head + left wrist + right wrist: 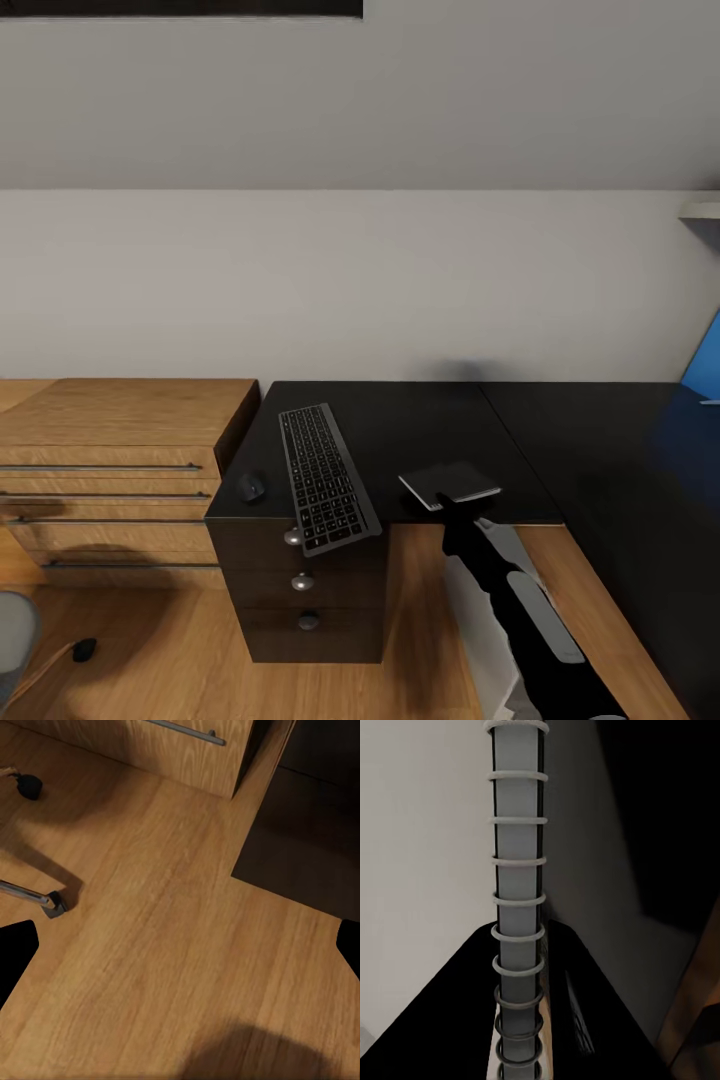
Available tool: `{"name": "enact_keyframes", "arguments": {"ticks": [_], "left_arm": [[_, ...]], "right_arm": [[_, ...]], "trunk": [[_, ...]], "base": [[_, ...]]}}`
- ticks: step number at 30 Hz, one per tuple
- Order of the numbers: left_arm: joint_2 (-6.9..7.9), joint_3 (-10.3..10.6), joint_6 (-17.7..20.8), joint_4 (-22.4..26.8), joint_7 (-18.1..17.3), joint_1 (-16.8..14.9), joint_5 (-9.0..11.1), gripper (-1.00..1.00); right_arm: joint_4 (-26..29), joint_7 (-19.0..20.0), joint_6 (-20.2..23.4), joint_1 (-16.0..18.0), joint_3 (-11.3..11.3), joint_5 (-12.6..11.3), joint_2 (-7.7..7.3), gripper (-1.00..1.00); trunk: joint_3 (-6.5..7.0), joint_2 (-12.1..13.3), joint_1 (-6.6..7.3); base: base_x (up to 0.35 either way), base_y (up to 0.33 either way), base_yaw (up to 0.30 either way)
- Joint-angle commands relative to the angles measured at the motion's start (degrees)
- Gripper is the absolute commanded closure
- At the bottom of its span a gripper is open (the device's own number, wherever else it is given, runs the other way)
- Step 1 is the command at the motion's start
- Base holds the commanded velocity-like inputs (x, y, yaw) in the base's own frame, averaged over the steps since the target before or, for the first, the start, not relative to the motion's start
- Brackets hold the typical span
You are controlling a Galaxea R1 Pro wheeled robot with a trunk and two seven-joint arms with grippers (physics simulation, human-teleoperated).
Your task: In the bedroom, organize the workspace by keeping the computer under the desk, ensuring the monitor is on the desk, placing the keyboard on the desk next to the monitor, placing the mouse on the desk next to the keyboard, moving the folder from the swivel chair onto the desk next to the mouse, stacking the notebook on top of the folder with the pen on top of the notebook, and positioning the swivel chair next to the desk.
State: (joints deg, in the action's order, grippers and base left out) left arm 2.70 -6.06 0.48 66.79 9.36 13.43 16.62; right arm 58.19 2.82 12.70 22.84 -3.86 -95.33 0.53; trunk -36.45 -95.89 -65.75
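Observation:
On the black desk (420, 420) the dark-grey keyboard (325, 478) lies near the left end, its near end overhanging the front edge. The small black mouse (251, 487) sits just left of it. The thin grey notebook (450, 482) hovers at the desk's front edge, right of the keyboard, with my right gripper (460, 508) shut on its near side. In the right wrist view the notebook's spiral spine (517, 907) runs straight away from the camera. My left gripper (180, 945) is open over the wood floor, and its black fingertips (15, 952) show at the picture's sides.
A light wooden low cabinet (120, 440) stands left of the desk. Black drawers (305, 590) sit under the desk's left end. The swivel chair's grey seat edge (15, 630), a castor (85, 649) and a chrome spoke (30, 896) are at the lower left. A blue panel (705, 365) rises at the right.

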Motion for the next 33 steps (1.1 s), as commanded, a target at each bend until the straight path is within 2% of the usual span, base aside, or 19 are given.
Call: {"name": "enact_keyframes", "arguments": {"ticks": [1, 5, 7, 33], "left_arm": [[0.03, 0.1, 0.1, 0.1, 0.2, 0.0, 0.5, -1.0], [0.03, 0.1, 0.1, 0.1, 0.2, 0.0, 0.5, -1.0], [0.03, 0.0, 0.1, 0.1, 0.2, 0.0, 0.5, -1.0], [0.03, 0.1, 0.1, 0.1, 0.3, 0.0, 0.5, -1.0]], "right_arm": [[-2.2, 0.3, 0.1, 0.0, -0.1, -0.1, 0.14, 1.0], [-3.8, 0.3, 0.1, 0.0, -0.3, 0.0, 0.66, 1.0], [-4.8, 0.3, 0.0, 0.0, -0.6, 0.1, 1.42, 1.0], [-5.0, 0.0, 0.1, 0.0, -0.4, 0.1, 1.39, 1.0]], "trunk": [[-0.05, 0.0, 0.0], [-0.05, 0.0, 0.0], [-0.05, 0.0, 0.0], [-0.05, 0.0, 0.0]], "base": [[-0.001, 0.0, 0.0], [0.0, 0.0, 0.0], [0.0, 0.0, 0.0], [0.0, 0.0, 0.0]]}}
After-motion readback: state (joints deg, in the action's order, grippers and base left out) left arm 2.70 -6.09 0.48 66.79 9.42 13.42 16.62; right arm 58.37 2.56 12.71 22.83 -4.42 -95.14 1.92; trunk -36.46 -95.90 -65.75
